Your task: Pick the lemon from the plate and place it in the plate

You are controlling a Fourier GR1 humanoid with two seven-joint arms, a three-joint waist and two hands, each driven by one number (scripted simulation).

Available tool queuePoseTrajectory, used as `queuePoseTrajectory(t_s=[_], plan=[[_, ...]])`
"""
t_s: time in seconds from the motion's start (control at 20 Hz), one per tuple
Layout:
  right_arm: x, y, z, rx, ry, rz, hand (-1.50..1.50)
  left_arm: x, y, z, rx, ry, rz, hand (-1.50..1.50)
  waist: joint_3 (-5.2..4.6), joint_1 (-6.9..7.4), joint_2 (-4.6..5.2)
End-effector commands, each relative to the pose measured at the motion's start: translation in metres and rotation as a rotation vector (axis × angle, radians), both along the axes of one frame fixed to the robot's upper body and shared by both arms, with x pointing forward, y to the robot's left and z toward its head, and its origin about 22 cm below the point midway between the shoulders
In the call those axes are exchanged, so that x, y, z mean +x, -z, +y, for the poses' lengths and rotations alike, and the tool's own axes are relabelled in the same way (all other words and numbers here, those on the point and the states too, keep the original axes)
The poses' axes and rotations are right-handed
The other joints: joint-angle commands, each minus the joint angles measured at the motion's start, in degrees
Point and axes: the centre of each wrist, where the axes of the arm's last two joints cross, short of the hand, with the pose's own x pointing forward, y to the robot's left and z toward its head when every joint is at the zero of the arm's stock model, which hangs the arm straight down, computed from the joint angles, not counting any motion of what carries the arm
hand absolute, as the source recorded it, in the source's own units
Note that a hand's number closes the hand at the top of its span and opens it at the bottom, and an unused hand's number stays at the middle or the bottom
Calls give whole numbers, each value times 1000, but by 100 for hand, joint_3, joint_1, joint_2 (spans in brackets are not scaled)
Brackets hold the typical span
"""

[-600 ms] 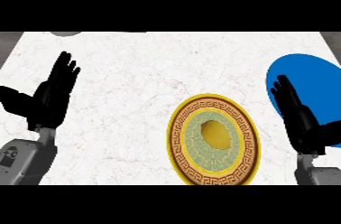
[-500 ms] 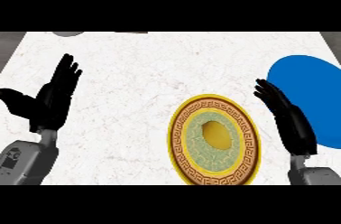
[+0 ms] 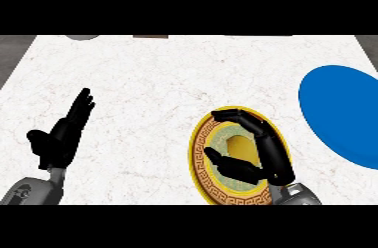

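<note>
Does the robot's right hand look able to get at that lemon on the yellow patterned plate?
Probably yes. The right hand is already over the yellow patterned plate, fingers and thumb curving around the lemon, and nothing lies between them. Whether it actually touches the lemon can't be told.

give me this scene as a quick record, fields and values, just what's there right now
surface: white marbled counter
lemon: yellow lemon, on the patterned plate, partly hidden by the right hand
patterned plate: yellow plate with ornate border, centre right
blue plate: plain blue plate, far right, cut by the edge, nothing on it
right hand: right hand over the patterned plate, fingers and thumb curving around the lemon
left hand: left hand open, resting at left
</note>
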Motion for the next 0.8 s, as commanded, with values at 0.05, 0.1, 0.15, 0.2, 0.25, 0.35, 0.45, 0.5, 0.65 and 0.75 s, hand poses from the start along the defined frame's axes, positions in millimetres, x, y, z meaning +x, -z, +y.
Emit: queuePoseTrajectory(t_s=[0.05, 0.1, 0.15, 0.2, 0.25, 0.35, 0.45, 0.5, 0.65, 0.75], plan=[[-44, 47, 50, 2, -35, -195, -150, -18, 5, 15, 7, 19, 24, 0, 36, -3, 17], [-55, 57, 49, -2, -33, -196, -150, -8, 14, 8, 6, 3, 3, 0, 32, -83, 30], [-45, 65, 33, -36, -29, -221, -150, -15, 9, 11, 10, 12, 1, 0, 33, -51, 28], [-52, 61, 46, -43, -8, -236, -150, -10, 6, 13, 16, -4, 9, 0, 31, -67, 26], [-59, 52, 24, -95, 42, -260, -150, -19, 19, 15, 26, -3, 2, 0, 28, -98, 18], [-72, 51, 14, -94, 107, -270, -150, -21, 7, 22, 30, 8, 8, 0, 30, -90, 14], [-82, 48, -2, -109, 134, -274, -150, -10, 24, 12, 4, 1, 5, 0, 28, -124, 25], [-90, 43, -7, -111, 167, -281, -150, -22, 18, 21, -9, -1, 26, 0, 29, -107, 17], [-90, 29, -29, -292, 229, -218, -150, -26, 16, 26, 18, -5, 8, 0, 20, -115, 3], [-98, 22, -31, -395, 253, -192, -150, -13, 10, 21, 23, -12, 18, 0, 14, -165, 6]])
